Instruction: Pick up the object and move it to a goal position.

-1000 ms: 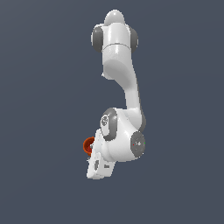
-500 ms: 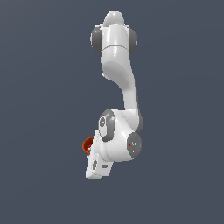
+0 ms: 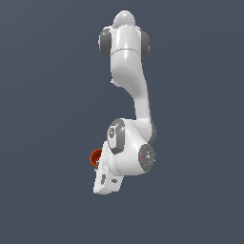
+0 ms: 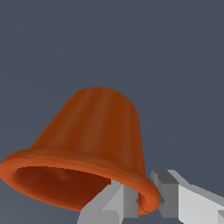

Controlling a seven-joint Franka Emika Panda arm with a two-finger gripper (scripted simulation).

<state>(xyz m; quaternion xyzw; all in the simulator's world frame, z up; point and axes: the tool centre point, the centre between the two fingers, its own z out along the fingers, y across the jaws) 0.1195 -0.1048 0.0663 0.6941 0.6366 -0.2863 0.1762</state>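
Between fingers of gripper: orange-red cup, rim wall clamped, one finger inside, one outside. Grip off-centre; advise slow, level carry to goal.

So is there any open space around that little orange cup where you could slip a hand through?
Plenty. In the exterior view the cup has only plain grey on the view's left, above and below. The crowded side is the view's right, where the white arm sits against it. Up close, the gripper fingers straddle the cup's rim, one inside, one outside.
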